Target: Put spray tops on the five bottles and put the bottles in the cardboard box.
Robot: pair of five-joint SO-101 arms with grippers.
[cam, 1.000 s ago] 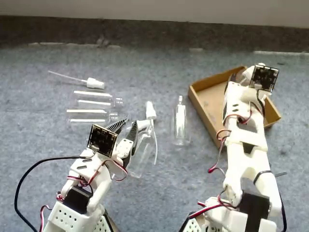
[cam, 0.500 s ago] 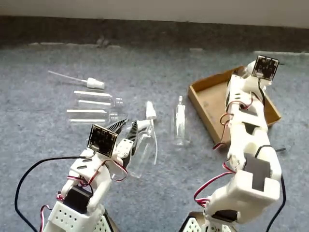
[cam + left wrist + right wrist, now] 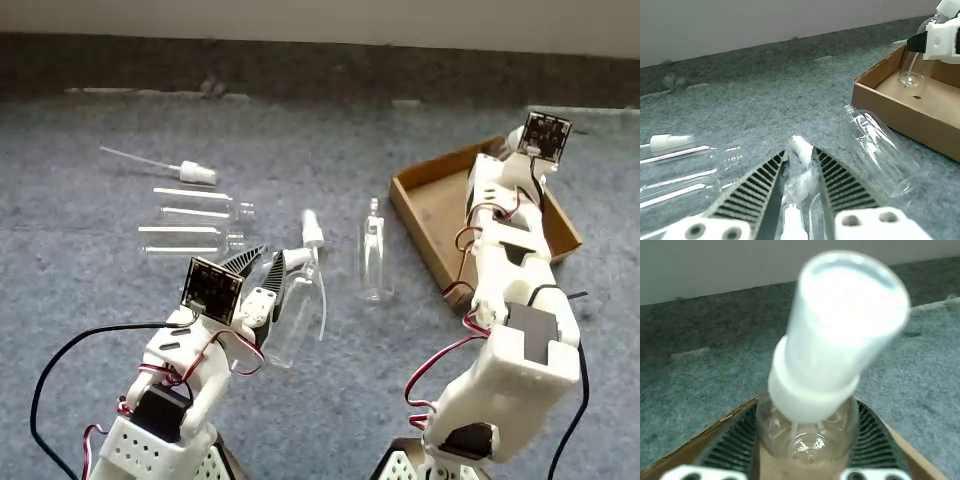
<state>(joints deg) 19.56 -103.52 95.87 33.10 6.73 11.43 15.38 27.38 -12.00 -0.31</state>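
My right gripper (image 3: pixel 807 442) is shut on a clear bottle (image 3: pixel 810 432) fitted with a white spray top (image 3: pixel 840 320), held upright over the cardboard box (image 3: pixel 425 205). The left wrist view shows that bottle (image 3: pixel 914 67) standing inside the box (image 3: pixel 890 107). My left gripper (image 3: pixel 262 262) is held above the carpet, shut on the top end of a lying spray-topped bottle (image 3: pixel 298 310), its white nozzle (image 3: pixel 800 146) between the fingertips. One bare bottle (image 3: pixel 373 260) lies between gripper and box. Two more bare bottles (image 3: pixel 195 205) (image 3: pixel 190 240) lie at the left, a loose spray top (image 3: pixel 196 173) beyond them.
Everything sits on grey carpet. A dark skirting strip and wall (image 3: pixel 300 60) run along the back. A black cable (image 3: pixel 60 360) loops beside the left arm's base. The box's near wall (image 3: pixel 910 130) stands close to the bare bottle (image 3: pixel 880 150).
The right arm has come down and farther over the box with its bottle. The left arm and the loose bottles have stayed put.
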